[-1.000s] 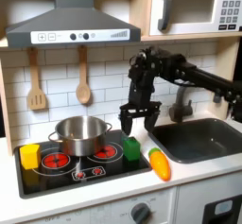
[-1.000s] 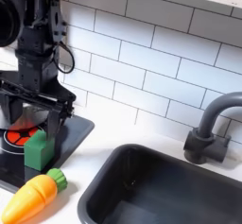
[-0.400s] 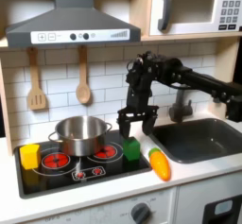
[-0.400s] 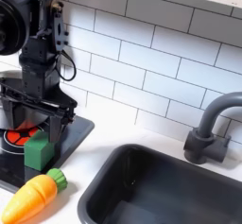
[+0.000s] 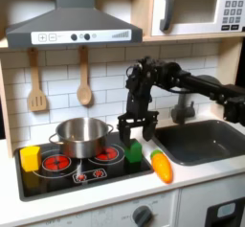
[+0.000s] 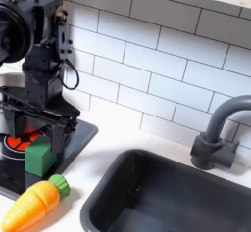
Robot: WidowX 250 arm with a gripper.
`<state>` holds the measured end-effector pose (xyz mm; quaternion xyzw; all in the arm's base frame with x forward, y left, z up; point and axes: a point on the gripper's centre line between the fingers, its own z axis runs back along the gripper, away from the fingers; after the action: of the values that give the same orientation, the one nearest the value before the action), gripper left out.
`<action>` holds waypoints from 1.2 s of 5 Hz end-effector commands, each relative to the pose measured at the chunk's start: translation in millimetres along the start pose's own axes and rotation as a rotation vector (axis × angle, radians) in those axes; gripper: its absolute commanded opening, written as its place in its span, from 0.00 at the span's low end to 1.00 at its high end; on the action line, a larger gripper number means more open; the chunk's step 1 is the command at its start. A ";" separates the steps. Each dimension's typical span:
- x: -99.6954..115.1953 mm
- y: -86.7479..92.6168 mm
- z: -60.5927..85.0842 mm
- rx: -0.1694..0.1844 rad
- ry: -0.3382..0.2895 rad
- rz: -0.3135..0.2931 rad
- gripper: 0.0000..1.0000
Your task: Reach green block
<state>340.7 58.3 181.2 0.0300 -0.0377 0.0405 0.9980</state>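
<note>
Your claw (image 5: 134,130) (image 6: 36,126) hung spread wide directly above the green block (image 5: 134,151) (image 6: 39,157), gripping nothing. Block stood upright on the stove (image 5: 57,178) corner, just beside the carrot (image 5: 162,165) (image 6: 34,204).

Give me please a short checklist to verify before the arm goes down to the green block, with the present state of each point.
1. Jaws open: ok; in the second exterior view the gripper has its jaws spread apart.
2. Gripper above the green block: ok; in both exterior views it hangs just over the block, and the jaws stand on either side.
3. Block upright on the stove: ok.
4. Orange carrot toy out of the path: ok; it lies apart from the block, nearer the camera in the second exterior view.
5. Steel pot clear of the jaws: ok.
6. Exact centring over the block: cannot tell.
</note>
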 end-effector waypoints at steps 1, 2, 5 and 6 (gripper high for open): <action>3.1 -1.6 -9.9 0.000 0.016 -0.006 1.00; 4.6 -2.5 -15.0 -0.004 0.027 -0.010 1.00; 6.4 0.0 -31.9 -0.004 0.063 -0.029 1.00; 5.5 -1.2 -36.1 -0.006 0.074 -0.044 1.00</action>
<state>348.6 59.1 145.2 0.0266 0.0009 0.0188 0.9995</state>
